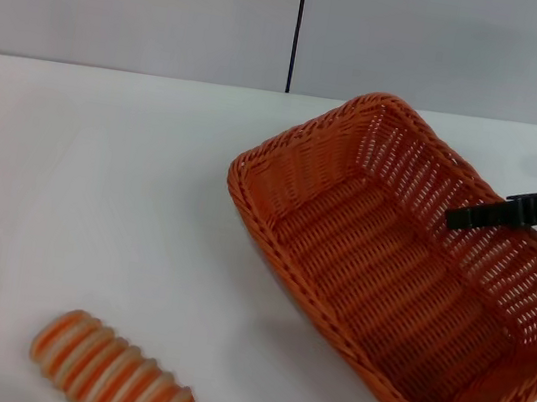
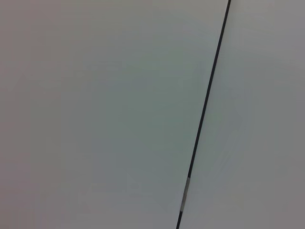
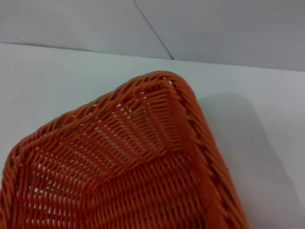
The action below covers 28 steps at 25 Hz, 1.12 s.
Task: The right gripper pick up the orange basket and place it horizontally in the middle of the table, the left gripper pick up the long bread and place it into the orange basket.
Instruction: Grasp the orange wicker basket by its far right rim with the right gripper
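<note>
The orange basket (image 1: 378,278) is at the right of the table (image 1: 99,186), turned diagonally, with a shadow under its near-left side as if lifted a little. My right gripper (image 1: 460,217) reaches in from the right edge, one black finger lying inside the basket's far-right wall, not yet clamped on that wall. In the right wrist view a corner of the basket (image 3: 133,167) fills the lower part, close to the camera. The long bread (image 1: 110,380), striped orange and cream, lies at the front left, well apart from the basket. My left gripper is out of view.
A grey back wall with a dark vertical seam (image 1: 297,28) stands behind the table; the left wrist view shows only this wall and seam (image 2: 205,109). White tabletop (image 3: 57,76) stretches between bread and basket.
</note>
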### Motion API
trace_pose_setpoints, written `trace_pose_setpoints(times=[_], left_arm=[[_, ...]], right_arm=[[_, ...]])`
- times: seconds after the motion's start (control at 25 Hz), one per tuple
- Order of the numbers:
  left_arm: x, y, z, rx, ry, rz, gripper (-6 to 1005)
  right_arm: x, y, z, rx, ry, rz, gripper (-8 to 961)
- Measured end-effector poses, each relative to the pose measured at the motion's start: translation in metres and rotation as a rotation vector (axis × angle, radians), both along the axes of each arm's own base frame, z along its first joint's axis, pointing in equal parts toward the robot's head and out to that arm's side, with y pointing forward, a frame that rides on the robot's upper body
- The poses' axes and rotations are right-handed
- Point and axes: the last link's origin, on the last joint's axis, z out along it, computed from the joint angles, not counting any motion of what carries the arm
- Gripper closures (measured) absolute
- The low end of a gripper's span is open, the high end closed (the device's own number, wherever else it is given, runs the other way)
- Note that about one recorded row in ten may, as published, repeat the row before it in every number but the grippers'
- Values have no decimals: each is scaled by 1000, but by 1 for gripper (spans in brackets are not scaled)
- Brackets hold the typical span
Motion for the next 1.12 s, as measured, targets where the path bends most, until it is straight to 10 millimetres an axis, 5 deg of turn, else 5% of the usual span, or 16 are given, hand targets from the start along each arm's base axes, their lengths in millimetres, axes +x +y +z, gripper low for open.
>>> trace_pose_setpoints(times=[0.16, 0.48, 0.68, 0.88, 1.12], left_arm=[[0, 0, 0, 3, -1, 2, 218], [0, 1, 1, 5, 1, 0, 218], [0, 3, 3, 6, 5, -3, 219], [-1, 3, 4, 5, 10, -3, 219], [-2, 1, 4, 5, 13, 2, 219]], right_arm=[[1, 0, 0, 10, -4, -2, 310], [-2, 3, -1, 13, -10, 27, 480], [-13, 8, -3, -6, -21, 108, 719], [-28, 15, -4, -40, -55, 227, 805], [-50, 21, -3, -92, -96, 396, 799]])
